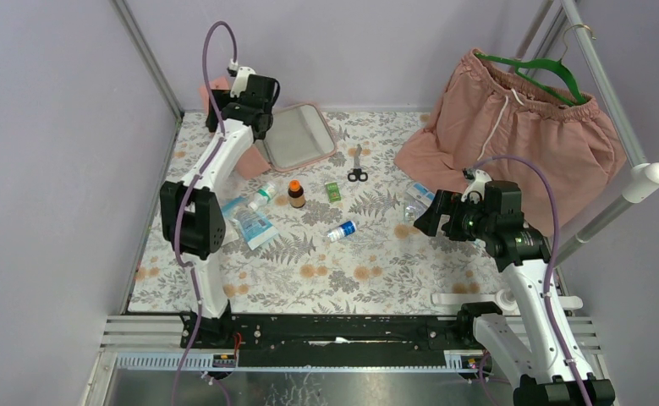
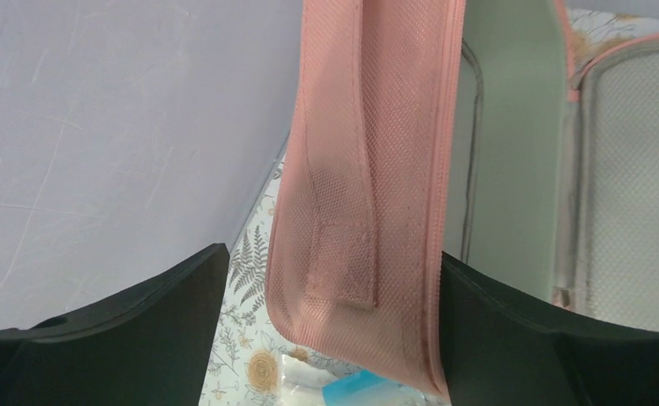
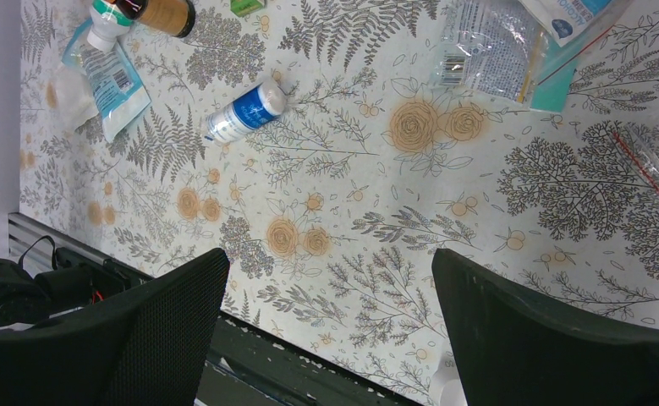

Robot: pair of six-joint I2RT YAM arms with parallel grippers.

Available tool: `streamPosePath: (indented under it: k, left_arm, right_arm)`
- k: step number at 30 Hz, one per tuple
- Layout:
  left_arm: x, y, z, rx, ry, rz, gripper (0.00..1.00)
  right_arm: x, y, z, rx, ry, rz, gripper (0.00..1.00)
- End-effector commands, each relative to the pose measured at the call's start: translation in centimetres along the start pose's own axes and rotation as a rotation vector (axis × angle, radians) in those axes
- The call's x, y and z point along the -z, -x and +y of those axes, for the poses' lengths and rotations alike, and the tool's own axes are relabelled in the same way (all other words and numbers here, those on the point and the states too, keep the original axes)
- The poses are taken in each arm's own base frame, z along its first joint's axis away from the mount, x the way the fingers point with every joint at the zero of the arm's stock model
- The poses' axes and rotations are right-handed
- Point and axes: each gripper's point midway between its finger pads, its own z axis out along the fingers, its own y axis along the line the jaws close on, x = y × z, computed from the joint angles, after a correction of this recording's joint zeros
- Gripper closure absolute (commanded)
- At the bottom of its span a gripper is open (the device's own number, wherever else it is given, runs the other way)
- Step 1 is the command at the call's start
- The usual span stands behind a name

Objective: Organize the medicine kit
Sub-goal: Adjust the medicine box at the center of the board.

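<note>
At the far left of the table (image 1: 376, 271), by the lilac wall, the medicine kit (image 1: 296, 137) lies unzipped with its grey lining showing. One pink mesh-faced side of it stands up between the fingers of the left hand (image 2: 332, 254). That hand is spread wide around the flap and not clamped on it. The case looks light and soft, so it is likely to sag or fold if lifted by one corner. The padded rim along the zip seems the firmest place to pinch. Toward the middle, loose supplies lie apart on the flower-printed cloth: flat sachets (image 1: 254, 224), a brown bottle (image 1: 296, 194), a small green box (image 1: 332, 193), scissors (image 1: 356, 165) and a blue-and-white bottle (image 1: 341, 230) on its side, which would probably roll. Further right, the right hand (image 3: 330, 254) hangs released above bare cloth, holding nothing, near some clear bags (image 1: 414, 203). Pink shorts (image 1: 512, 127) on a green hanger (image 1: 546, 72) drape over the far right corner. The cloth looks thin and may wrinkle if things are dragged across it.
</note>
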Motion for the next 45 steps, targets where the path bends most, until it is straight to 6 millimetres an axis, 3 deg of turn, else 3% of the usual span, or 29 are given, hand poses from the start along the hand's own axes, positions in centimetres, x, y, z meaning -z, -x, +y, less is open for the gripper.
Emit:
streamPosePath:
  k: [1,6,11,15,25,31,39,45]
  left_arm:
    - [-1.3,-0.6,1.0,0.042,0.009,0.013,0.13]
    - [-2.1,-1.9,2.0,0.085,-0.023,0.047,0.37]
    - [-3.0,-3.7,2.6,0.136,-0.071,0.097,0.71]
    - [-3.7,-4.8,1.8,0.144,-0.161,0.125,0.84]
    - [-5.2,-5.9,-1.2,0.134,-0.231,0.165,0.89]
    - [-6.6,-7.0,-0.3,0.190,-0.164,0.188,0.88]
    - [-8.5,-7.5,-0.4,0.365,-0.289,0.219,0.87]
    - [-8.8,-8.4,-2.0,0.356,-0.390,0.245,0.87]
  right_arm:
    - [0.0,0.6,0.3,0.019,0.008,-0.028,0.00]
    - [0.0,0.6,0.2,0.019,0.006,-0.030,0.00]
    - [0.0,0.6,0.2,0.017,0.007,-0.027,0.00]
    - [0.0,0.6,0.2,0.016,0.009,-0.025,0.00]
    - [0.0,0.6,0.2,0.017,0.007,-0.023,0.00]
    - [-0.1,0.6,0.1,0.017,0.002,-0.023,0.00]
    - [-0.2,0.5,-0.1,0.012,-0.007,-0.010,0.00]
    - [-0.3,0.5,-0.3,0.009,-0.015,-0.007,0.00]
